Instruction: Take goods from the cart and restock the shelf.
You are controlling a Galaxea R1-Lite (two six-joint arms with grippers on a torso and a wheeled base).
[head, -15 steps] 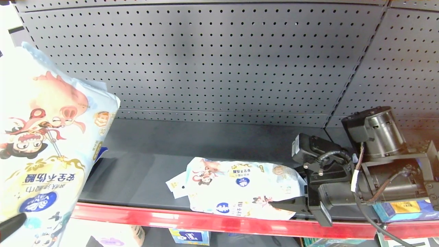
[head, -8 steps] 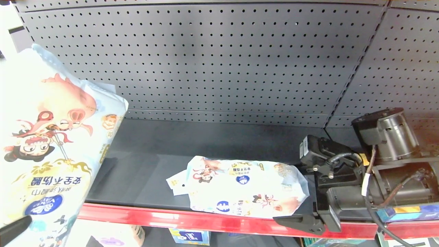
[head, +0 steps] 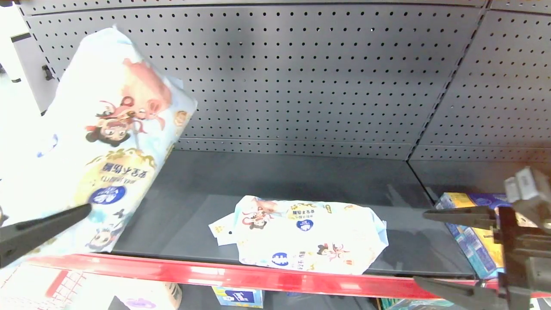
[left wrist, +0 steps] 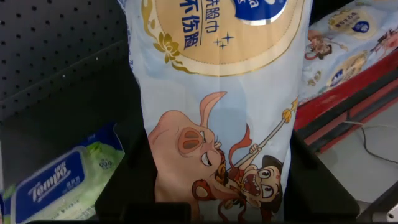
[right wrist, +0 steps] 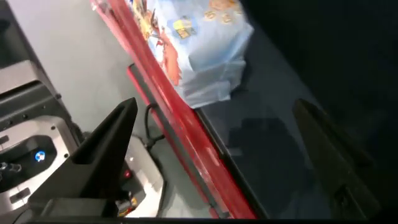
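Left gripper (left wrist: 217, 186): you're clamped on the held pack (head: 107, 142) at the shelf's (head: 258, 181) left end; the pack's bottom is cut off.
Right gripper (head: 421, 246): spread wide, empty, right of the lying pack.
Lying pack (head: 310, 234): flat behind the red edge (head: 241, 275).
Print: cartoon figures.

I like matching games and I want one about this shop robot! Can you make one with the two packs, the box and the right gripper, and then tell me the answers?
Things
1. left pack
2. middle pack
3. box
4. right gripper

States
A. open, holding nothing
B. lying flat on the shelf
C. blue and yellow, at the shelf's right end
D. held up, tilted

Pairs: 1-D, 2-B, 3-C, 4-A
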